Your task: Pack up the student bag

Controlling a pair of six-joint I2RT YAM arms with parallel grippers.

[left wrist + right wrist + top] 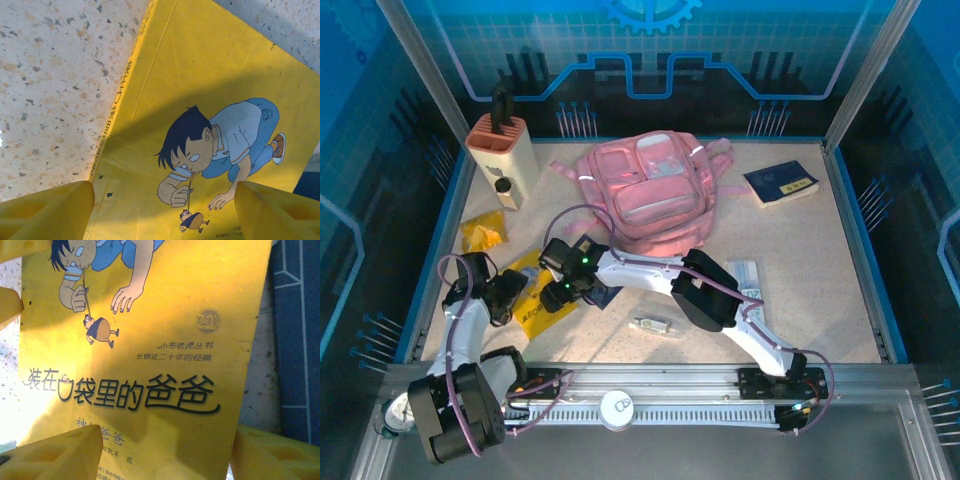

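On the table (800, 290) the bag (645, 190) lies flat mid-back (front side up), long axis near-to-far, straps (718, 152) pointing back-right. Over the yellow book (200, 75), left gripper (162, 186) and right gripper (167, 434) both gape wide.

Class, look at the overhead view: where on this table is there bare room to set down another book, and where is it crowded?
Bare: the right side, between the blue book, the white strip and the table's right rim; also the front strip around the small grey item. Crowded: the left, with holder, yellow packet and yellow book, beside the backpack.
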